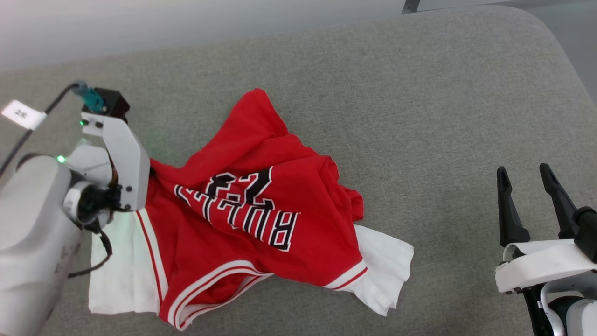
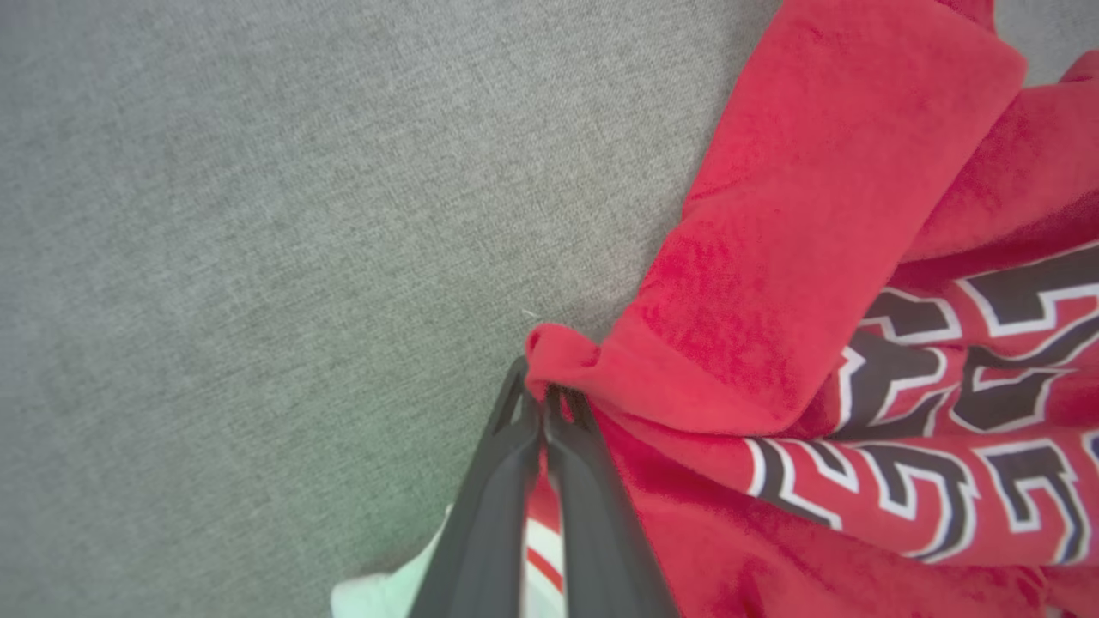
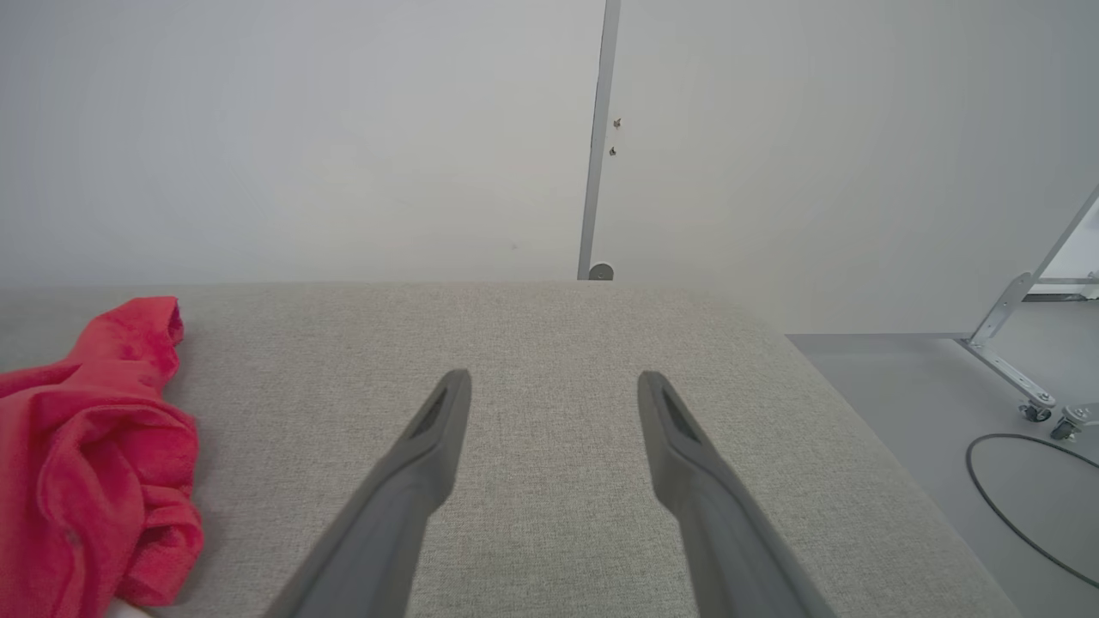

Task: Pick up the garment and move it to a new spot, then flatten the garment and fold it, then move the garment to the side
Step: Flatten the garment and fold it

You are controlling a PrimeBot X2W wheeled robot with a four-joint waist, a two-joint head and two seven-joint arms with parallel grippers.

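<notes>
Grey padded surface in front of you, pale wall behind it. The garment lies crumpled left of centre, print up. Your left gripper is pinched tight on a bunched red fold at its edge. Your right gripper sits well apart on the right, fingers spread wide.

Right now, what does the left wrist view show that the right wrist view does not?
Left wrist view: the left gripper shut on a red fold of the garment, plus the black print. Right wrist view: the open right gripper, a wall and the floor. Shared: the garment and the grey cushion.
</notes>
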